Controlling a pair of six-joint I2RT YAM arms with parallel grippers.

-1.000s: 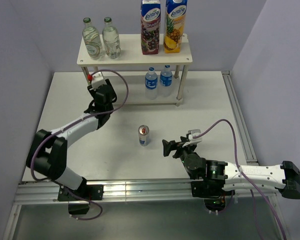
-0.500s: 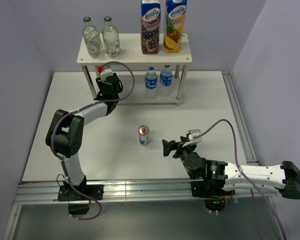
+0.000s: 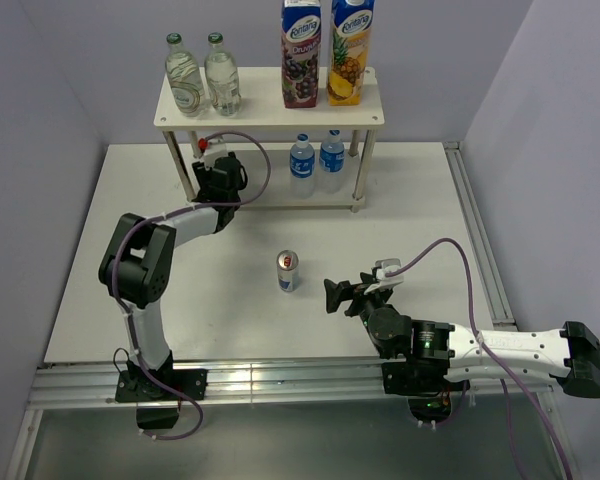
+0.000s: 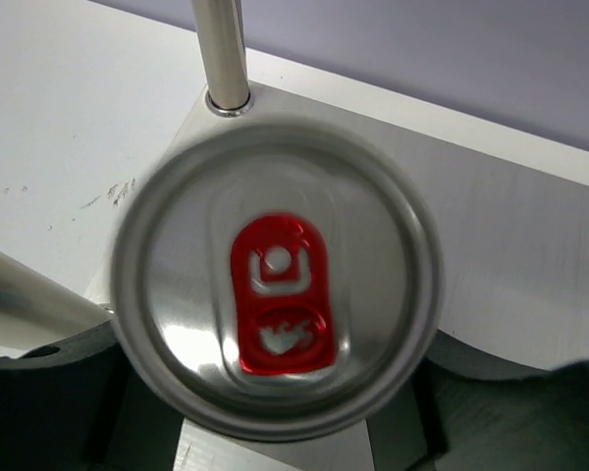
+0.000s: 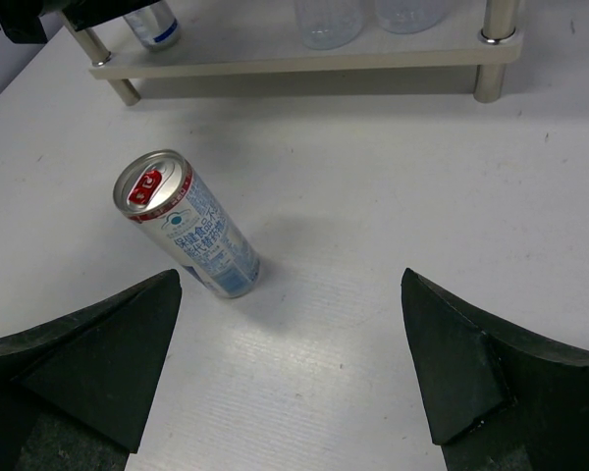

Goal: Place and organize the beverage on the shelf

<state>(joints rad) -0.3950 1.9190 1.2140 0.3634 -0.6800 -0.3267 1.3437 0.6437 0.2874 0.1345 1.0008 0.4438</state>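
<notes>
Left wrist view: left hand (image 3: pixel 220 172) opens around a silver, red-tabbed can (image 4: pixel 275 294) on the pale wooden two-tier shelf's (image 4: pixel 530 245) lower board. Next, likely: draw back. Spread right hand (image 5: pixel 290 294) faces a second can (image 5: pixel 191 231).

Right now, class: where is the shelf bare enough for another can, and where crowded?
Free: top board between glass bottles and juice cartons; lower board between can at left gripper and water bottles. Crowded: lower board's right end.

Lower tier of shelf (image 3: pixel 270 203): left end blocked by left gripper (image 3: pixel 220 172) opening around set-down can (image 4: pixel 275 294), water bottles (image 3: pixel 316 160) mid-right, gap between. Top tier: glass bottles (image 3: pixel 202 78) left, cartons (image 3: pixel 325 55) right, middle free. Open tabletop (image 3: pixel 400 200) around lone can (image 3: pixel 288 271).
</notes>
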